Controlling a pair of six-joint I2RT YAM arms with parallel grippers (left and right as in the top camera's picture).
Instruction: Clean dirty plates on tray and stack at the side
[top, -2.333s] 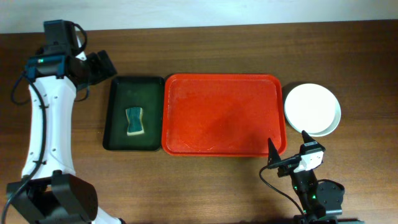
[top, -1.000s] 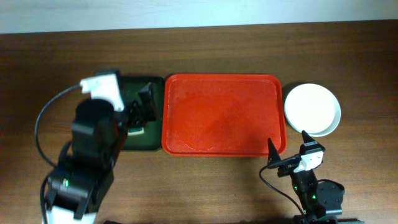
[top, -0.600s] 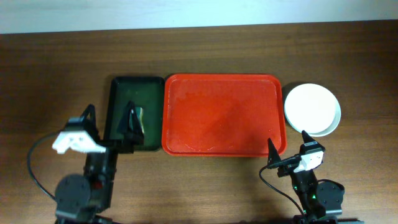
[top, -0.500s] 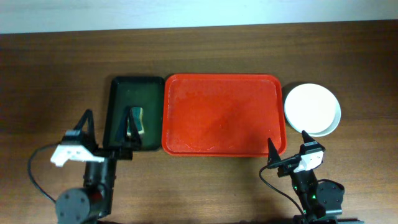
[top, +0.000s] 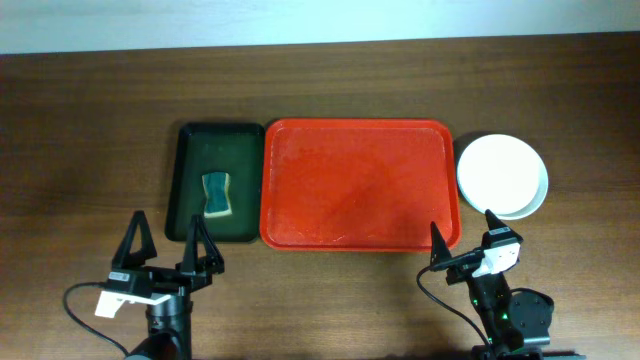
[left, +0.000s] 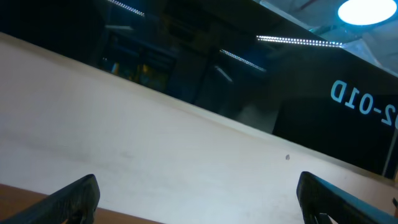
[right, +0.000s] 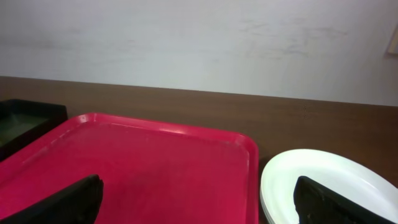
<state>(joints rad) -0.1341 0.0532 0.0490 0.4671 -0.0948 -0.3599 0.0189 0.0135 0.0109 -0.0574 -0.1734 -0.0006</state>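
One red tray (top: 360, 185) lies mid-table; just right of it is one stack of plates (top: 500, 172), white on top, two rims visible. One dark green tray (top: 190, 180) holds one sponge (top: 216, 194). The left gripper (top: 167, 217) and right gripper (top: 460, 220) both stand spread, grasping nothing

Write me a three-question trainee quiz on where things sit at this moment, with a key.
1. Fill in: the dark green tray holds a ___.
2. True or false: one of the plates lies on the red tray.
3. The plates are stacked: A) left of the dark green tray; B) right of the red tray; C) between the two trays.

Key
1. sponge
2. False: the red tray is bare.
3. B
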